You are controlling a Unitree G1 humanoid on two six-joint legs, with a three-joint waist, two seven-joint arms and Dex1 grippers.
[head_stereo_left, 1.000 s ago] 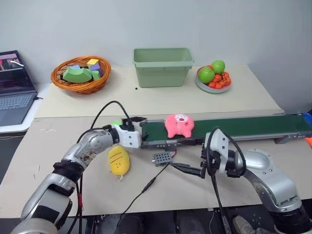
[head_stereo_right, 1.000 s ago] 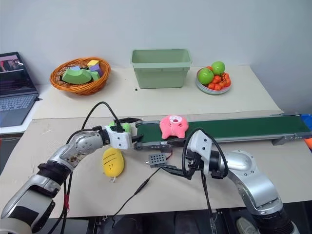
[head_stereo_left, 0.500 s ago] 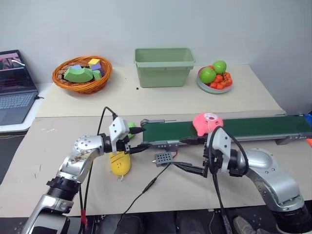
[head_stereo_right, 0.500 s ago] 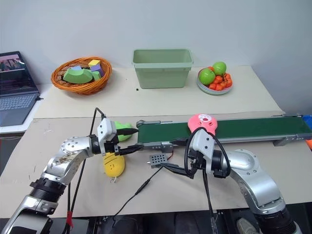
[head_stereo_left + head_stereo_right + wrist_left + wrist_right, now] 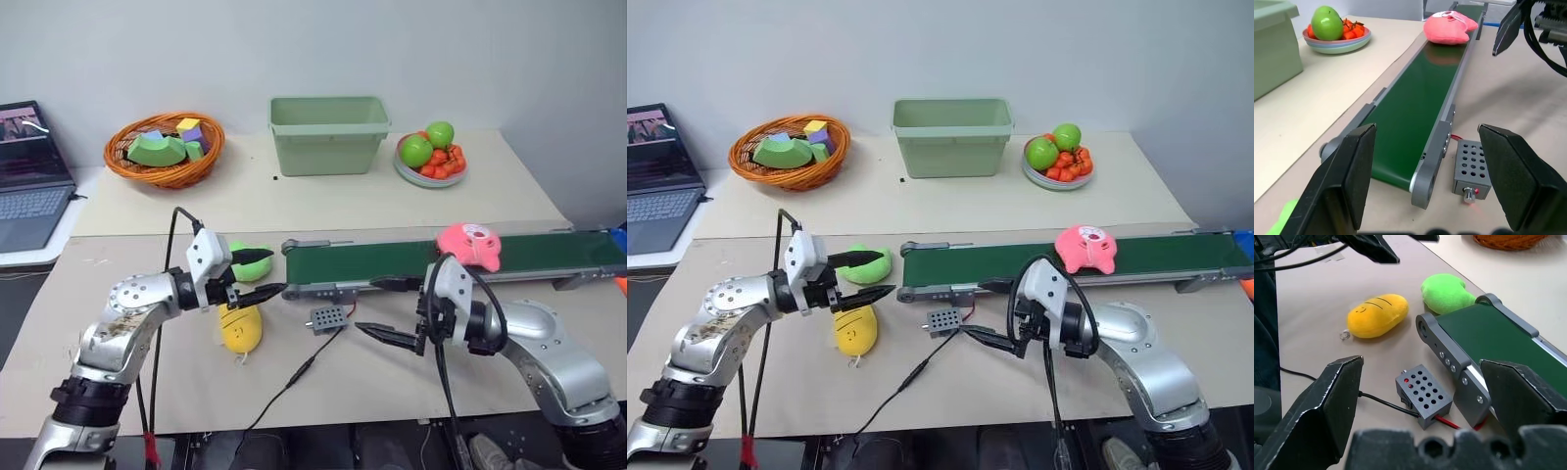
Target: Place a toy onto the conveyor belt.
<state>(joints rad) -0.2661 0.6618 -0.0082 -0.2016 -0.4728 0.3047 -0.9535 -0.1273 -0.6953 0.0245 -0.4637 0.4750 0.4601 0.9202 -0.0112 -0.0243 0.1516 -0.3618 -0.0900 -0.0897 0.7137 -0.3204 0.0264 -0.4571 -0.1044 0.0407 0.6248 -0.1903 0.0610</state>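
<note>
Resting on conveyor belt (image 5: 392,261): toy (image 5: 469,245)
Left hand (image 5: 257,274): open, empty
Right hand (image 5: 394,310): open, empty

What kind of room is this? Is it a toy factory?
Probably not a factory, more likely a robot test lab. The conveyor belt is a small tabletop one carrying a single pink toy, a laptop sits alongside, and loose cables run across the paper-covered table.

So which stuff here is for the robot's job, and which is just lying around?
For the job:
- pink toy
- conveyor belt
- grey box

Just lying around:
- yellow plush
- green plush
- orange basket
- green bin
- fruit bowl
- laptop
</note>
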